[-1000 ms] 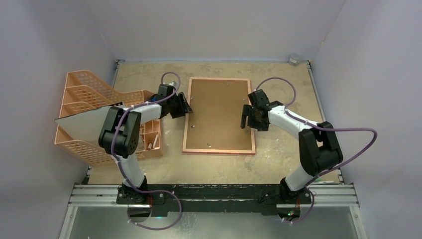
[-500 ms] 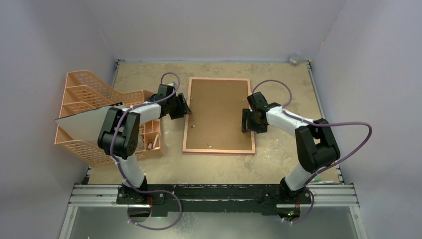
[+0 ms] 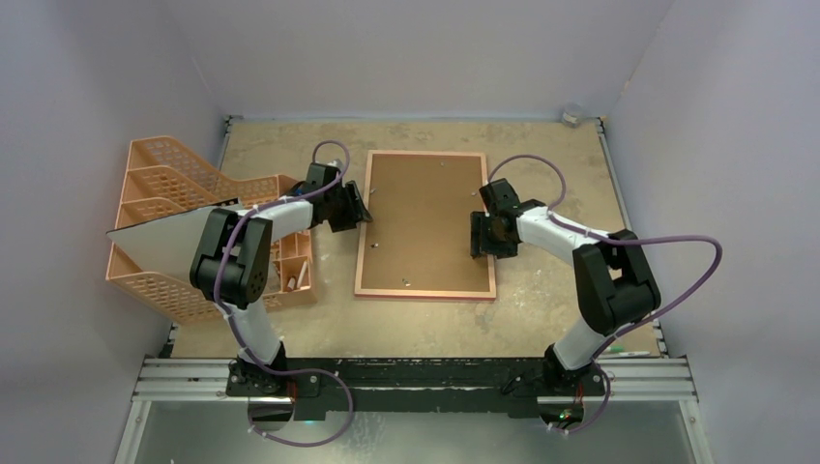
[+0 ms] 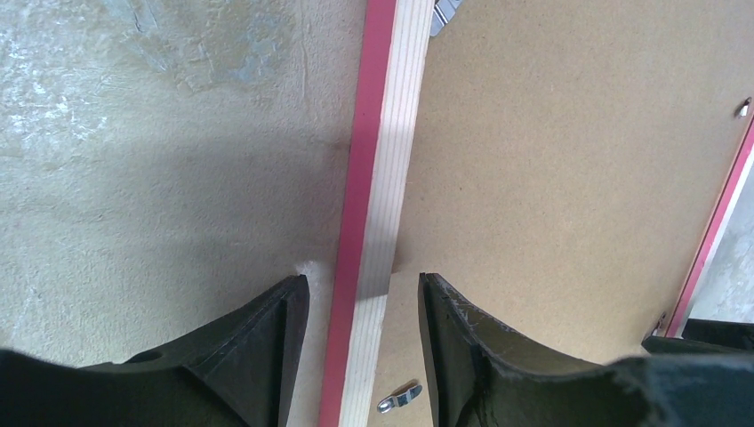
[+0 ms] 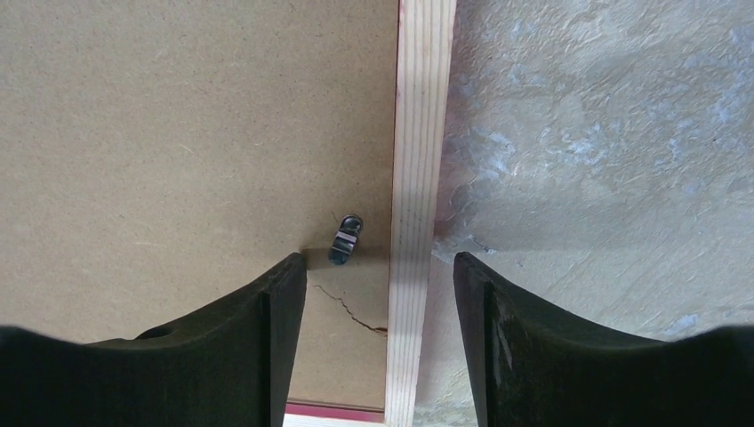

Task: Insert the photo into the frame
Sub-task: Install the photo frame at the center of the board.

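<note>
The frame [image 3: 425, 293] lies face down in the middle of the sandy surface [image 3: 541, 155], its pale wood back upward and a pink-red edge showing along its outer sides, with the brown backing board [image 3: 423, 222] sitting inside it. The left hand [image 4: 360, 289] is low over the frame's left rail, one finger outside on the surface and the other over the board, the two apart with a gap to the rail on each side. The right hand [image 5: 381, 267] stands the same way over the right rail, fingers spread and clear of the wood, with a small metal turn clip [image 5: 345, 238] and a thin crack in the board just inside its inner finger. The photo [image 3: 160, 237] is well away to the left, resting plain pale side up across the orange mesh organiser [image 3: 160, 169], partly hidden by the left arm
</note>
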Motion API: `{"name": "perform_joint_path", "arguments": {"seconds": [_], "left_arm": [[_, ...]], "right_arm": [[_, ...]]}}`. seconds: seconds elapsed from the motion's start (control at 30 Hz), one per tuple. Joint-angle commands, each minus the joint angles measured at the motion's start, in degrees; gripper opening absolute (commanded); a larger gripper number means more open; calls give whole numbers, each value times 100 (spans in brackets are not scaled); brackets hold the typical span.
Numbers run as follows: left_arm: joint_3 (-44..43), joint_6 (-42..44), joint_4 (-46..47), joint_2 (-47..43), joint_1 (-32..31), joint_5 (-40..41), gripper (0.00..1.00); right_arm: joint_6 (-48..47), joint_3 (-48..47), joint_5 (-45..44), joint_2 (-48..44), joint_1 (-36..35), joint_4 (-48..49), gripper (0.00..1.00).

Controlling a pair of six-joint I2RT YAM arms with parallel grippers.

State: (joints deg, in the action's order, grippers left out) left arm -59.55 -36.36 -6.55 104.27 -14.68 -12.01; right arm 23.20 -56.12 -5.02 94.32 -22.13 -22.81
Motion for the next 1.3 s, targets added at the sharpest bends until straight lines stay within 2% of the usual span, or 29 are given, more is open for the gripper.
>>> {"name": "perform_joint_path", "arguments": {"seconds": [0.0, 0.17, 0.37, 0.63, 1.1, 1.27], "left_arm": [[33, 177, -620, 268, 0, 184, 52], [30, 184, -634, 274, 0, 173, 52], [33, 175, -637, 269, 0, 186, 52], [40, 173, -646, 269, 0, 177, 52], [44, 138, -642, 303, 0, 138, 51], [65, 127, -629, 269, 0, 136, 51]], "right_arm": [[-26, -118, -372, 183, -11, -88, 63], [80, -194, -588, 288, -10, -146, 55], [-75, -137, -291, 215, -10, -116, 44], [-91, -46, -171, 196, -11, -55, 35], [-100, 71, -286, 156, -11, 182, 27], [116, -29, -169, 39, -8, 205, 21]]}}
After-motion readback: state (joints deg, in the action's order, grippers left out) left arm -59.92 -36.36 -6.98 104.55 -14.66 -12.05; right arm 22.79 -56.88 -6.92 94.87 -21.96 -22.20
